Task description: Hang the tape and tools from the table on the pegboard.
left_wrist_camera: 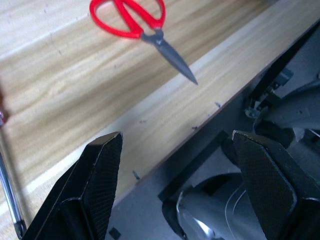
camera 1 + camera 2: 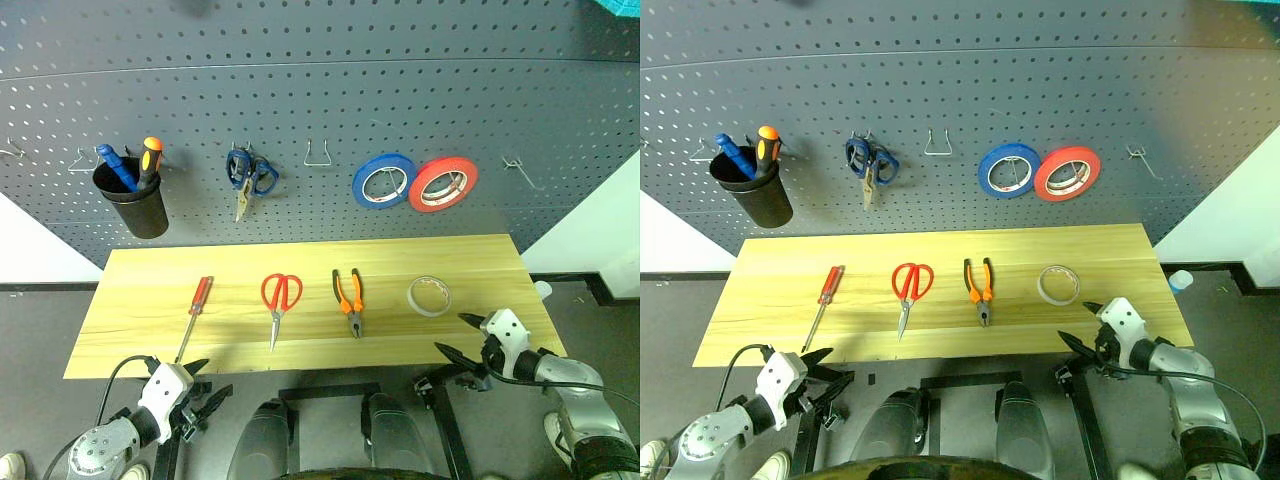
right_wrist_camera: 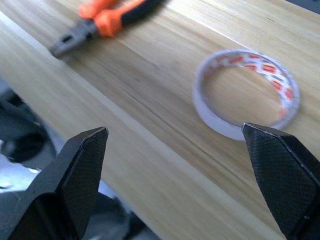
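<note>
Tape (image 2: 430, 296), the small whitish roll, lies flat on the table (image 2: 480, 260) toward my right end, nothing hung yet; my right gripper (image 2: 472, 336) hangs just inside the table's near edge with its jaws spread wide and empty, and the wrist view has the roll sitting ahead between the fingers, so I judge that one is lined up for me to take first; my left gripper (image 2: 200, 385) sits below the near edge at the other end, jaws apart too, holding nothing, with the scissors' tips ahead of it in its wrist view. Four things wait in a neat row along the wood, well apart from one another, spaced I reckon so each can be picked without nudging its neighbour: one slim red-handled screwdriver (image 2: 195, 314), one pair of red-handled scissors (image 2: 280, 302), one pair of pliers (image 2: 349, 298) with orange-and-black handles, one tape; up on the pegboard (image 2: 320, 110) I count two bigger rolls already hanging side by side, the blue roll (image 2: 383, 181) and the red roll (image 2: 443, 185); one pair of blue-handled scissors (image 2: 247, 176); one black cup (image 2: 131, 200) with two handles poking out; between the blue scissors and the blue roll, one bare wire hook (image 2: 318, 154), and another bare hook (image 2: 521, 170) right of the red roll, the likely homes for my load.
</note>
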`<action>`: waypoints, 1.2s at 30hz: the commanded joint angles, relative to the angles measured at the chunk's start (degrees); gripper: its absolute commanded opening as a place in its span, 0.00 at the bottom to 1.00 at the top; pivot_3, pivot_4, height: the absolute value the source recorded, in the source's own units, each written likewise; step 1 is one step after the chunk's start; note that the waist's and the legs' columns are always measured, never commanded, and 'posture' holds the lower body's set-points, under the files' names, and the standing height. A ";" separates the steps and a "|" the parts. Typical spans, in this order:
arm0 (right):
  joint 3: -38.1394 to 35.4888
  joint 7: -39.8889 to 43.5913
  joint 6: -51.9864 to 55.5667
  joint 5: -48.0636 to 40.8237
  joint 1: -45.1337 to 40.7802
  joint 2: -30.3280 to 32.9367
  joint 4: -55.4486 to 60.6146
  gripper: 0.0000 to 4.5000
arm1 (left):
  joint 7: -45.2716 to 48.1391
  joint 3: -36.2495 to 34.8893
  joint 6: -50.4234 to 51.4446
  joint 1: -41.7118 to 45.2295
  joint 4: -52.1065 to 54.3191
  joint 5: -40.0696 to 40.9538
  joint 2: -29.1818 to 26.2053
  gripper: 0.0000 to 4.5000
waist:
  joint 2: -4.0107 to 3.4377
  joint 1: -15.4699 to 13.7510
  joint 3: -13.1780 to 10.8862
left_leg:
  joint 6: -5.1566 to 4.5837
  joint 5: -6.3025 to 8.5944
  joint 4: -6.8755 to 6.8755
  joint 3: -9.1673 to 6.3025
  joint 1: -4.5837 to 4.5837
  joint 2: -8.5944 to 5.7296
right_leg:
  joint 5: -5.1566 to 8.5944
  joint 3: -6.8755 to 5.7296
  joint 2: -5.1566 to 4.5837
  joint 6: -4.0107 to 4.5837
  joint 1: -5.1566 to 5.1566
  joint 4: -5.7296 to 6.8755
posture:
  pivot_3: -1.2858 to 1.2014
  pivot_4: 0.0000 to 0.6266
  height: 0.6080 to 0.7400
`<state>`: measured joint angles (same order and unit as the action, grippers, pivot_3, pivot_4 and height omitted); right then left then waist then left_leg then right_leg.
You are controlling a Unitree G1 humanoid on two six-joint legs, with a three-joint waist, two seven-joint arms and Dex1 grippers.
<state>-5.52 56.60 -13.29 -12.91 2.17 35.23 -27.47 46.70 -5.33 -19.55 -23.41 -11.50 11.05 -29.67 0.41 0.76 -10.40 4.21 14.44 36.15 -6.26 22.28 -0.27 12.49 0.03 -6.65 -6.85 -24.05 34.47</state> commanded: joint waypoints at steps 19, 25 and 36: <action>-1.35 -0.53 4.63 -4.63 2.70 -0.19 13.53 1.00 | 4.91 -2.29 -7.48 0.36 -1.27 7.11 1.49 0.81 | -0.09 0.00 0.10 | 0.00 0.00 0.09 0.00 -0.05 0.00 | 0.00 0.01 0.00 0.00 0.05 0.11 | 0.51 0.22 0.93; -0.75 -1.51 8.22 -3.81 2.60 0.10 17.34 1.00 | 5.19 -2.27 -5.33 0.38 -0.25 7.55 1.04 0.81 | -0.12 -0.03 0.16 | 0.00 0.00 0.10 0.00 -0.07 0.00 | 0.00 0.01 0.00 0.00 0.05 0.15 | 0.51 0.21 0.93; 2.16 -6.26 11.53 2.90 -2.19 0.12 13.07 1.00 | -0.01 -0.85 3.52 3.97 3.78 4.32 1.58 0.81 | -0.11 -0.04 0.21 | 0.00 0.00 0.12 0.00 -0.11 0.00 | 0.00 0.01 0.01 0.01 0.07 0.20 | 0.52 0.21 0.93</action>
<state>-3.89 51.73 -1.53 -11.76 1.43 34.93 -13.37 48.43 -6.18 -17.30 -20.94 -10.10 16.30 -28.09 0.29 0.72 -10.19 4.21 14.44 36.30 -6.26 22.16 -0.27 12.49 0.04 -6.64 -6.84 -23.98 34.70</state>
